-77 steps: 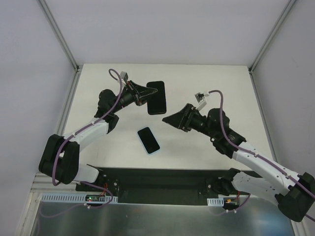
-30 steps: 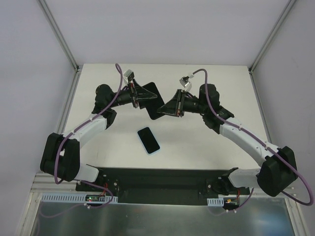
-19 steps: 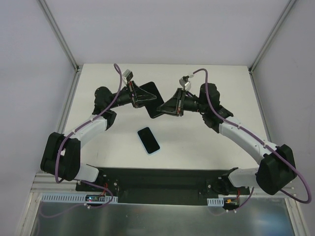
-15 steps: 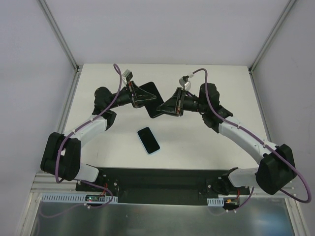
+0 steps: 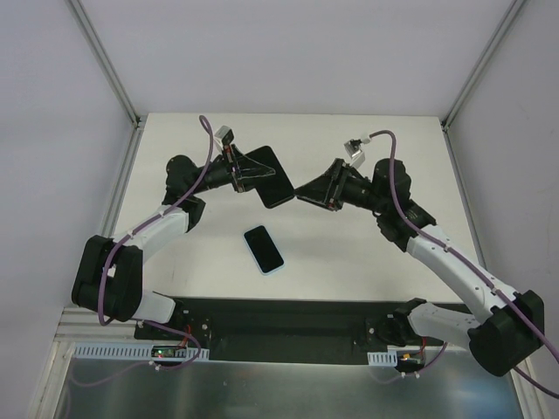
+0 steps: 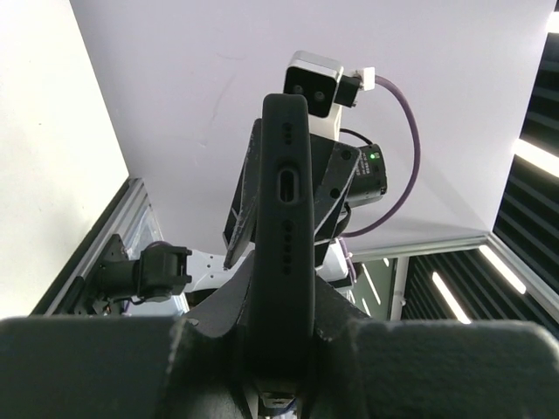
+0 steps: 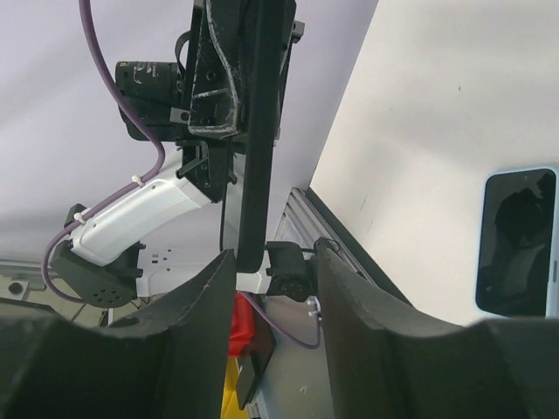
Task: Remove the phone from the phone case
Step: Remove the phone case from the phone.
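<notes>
**Two grippers at the case, one holding**

Left gripper was clenched on the black phone case, which it held raised off the white table, over the far middle part. In the left wrist view the case stood edge-on and upright between the fingers. The end with the oval port cut-out and small holes faced the camera. No view showed whether a handset sat inside the case.

Right gripper was just beside the case's right-hand corner in the top view; contact could not be confirmed there. In the right wrist view its fingers stood apart. The thin edge of the case lined up with the gap and touched neither finger, so this gripper held nothing.

Pale-blue-rimmed phone, dark screen up, lay flat on the table nearer the arm bases. It was well apart from both grippers and from the case.
</notes>
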You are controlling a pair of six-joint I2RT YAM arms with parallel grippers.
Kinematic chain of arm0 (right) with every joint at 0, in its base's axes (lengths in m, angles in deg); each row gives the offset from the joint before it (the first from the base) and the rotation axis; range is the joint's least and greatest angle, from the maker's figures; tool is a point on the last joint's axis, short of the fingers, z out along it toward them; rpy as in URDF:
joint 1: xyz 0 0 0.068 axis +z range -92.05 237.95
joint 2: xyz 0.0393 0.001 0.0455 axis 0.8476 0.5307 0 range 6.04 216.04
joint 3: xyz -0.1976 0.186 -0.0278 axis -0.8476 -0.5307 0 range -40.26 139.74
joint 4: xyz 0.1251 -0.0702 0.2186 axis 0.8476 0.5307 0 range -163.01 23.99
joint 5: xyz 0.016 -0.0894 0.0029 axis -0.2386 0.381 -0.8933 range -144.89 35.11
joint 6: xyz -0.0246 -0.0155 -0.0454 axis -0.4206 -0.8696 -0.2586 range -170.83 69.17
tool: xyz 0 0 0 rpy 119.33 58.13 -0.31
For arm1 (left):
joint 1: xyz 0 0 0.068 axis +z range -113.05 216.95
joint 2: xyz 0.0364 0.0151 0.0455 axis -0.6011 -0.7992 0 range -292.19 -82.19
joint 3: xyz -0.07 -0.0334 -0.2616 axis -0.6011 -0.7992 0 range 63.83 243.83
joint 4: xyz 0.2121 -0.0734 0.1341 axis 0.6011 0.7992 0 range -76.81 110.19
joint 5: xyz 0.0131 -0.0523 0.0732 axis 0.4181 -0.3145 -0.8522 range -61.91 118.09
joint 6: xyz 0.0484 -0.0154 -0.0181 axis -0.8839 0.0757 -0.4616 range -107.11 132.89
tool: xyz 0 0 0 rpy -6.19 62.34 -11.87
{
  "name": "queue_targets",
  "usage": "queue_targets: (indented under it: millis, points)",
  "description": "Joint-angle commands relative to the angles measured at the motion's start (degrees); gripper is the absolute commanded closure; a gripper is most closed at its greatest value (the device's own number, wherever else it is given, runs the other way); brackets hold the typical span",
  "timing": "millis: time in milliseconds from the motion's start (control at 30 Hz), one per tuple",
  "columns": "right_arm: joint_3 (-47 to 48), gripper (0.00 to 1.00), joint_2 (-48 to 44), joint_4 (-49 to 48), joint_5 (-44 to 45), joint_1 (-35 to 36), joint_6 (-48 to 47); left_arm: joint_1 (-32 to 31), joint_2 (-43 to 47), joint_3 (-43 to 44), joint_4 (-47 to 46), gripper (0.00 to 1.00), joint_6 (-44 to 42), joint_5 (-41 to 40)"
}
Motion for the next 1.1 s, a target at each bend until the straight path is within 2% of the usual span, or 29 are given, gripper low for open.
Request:
queue_targets:
  millis: [0, 67, 267, 367, 500, 567, 600, 667, 700, 767, 800, 900, 967, 1067]
  points:
    - [-3.40, 0.57, 2.32, -12.43, -2.93, -0.13, 8.22, 0.31, 3.32, 2.25, -6.06, 1.00, 0.80, -0.82]
    - [-4.01, 0.57, 3.38, -16.83, -3.99, 0.05, 9.73, 0.31, 3.41, 2.33, -5.62, 1.00, 0.63, -0.73]
    - [-4.46, 0.59, 3.64, -21.41, -4.69, 1.01, 12.28, 0.31, 3.41, 2.60, -5.45, 1.00, 0.54, -0.64]
    - [-3.93, 0.69, 4.08, -21.85, -4.78, 1.63, 12.72, 0.31, 3.59, 2.68, -5.62, 1.00, 0.63, -0.73]
    - [-5.07, 0.99, 4.78, -27.10, -4.52, 1.89, 15.44, 0.31, 3.67, 3.04, -5.71, 1.00, 0.89, -0.64]
    - [-6.65, 0.99, 5.49, -32.02, -4.69, 1.98, 19.11, 0.31, 3.76, 3.21, -5.71, 1.00, 1.06, -0.55]
    - [-7.35, 0.99, 6.27, -38.75, -4.69, 2.07, 20.62, 0.40, 3.67, 3.13, -5.62, 1.00, 1.06, -0.64]
    - [-8.84, 0.99, 7.50, -46.33, -4.52, 2.59, 24.91, 0.31, 3.41, 3.04, -5.71, 1.00, 1.24, -0.64]
    - [-9.20, 0.99, 8.21, -55.33, -4.52, 2.77, 26.42, 0.31, 2.97, 2.86, -5.88, 1.00, 1.59, -0.90]
    - [-9.12, 0.99, 10.93, -63.56, -4.60, 3.47, 28.71, 0.31, 2.27, 2.25, -8.60, 1.00, 2.99, -0.91]
    - [-8.77, 0.99, 11.98, -71.43, -4.61, 3.82, 30.81, 0.23, 1.05, 2.16, -10.52, 1.00, 5.52, -0.99]
    - [-6.58, 0.99, 15.59, -79.66, -5.74, 5.32, 30.66, 0.14, -0.63, 1.72, -18.26, 1.00, 12.11, -1.96]
    - [-5.34, 0.99, 15.95, -79.60, -7.15, 6.29, 28.81, 0.14, -0.55, 1.63, -21.60, 1.00, 15.90, -3.63]
    - [-2.97, 0.99, 16.39, -79.68, -10.57, 7.16, 26.44, -0.12, 2.08, 2.42, -19.18, 1.00, 16.97, -5.21]
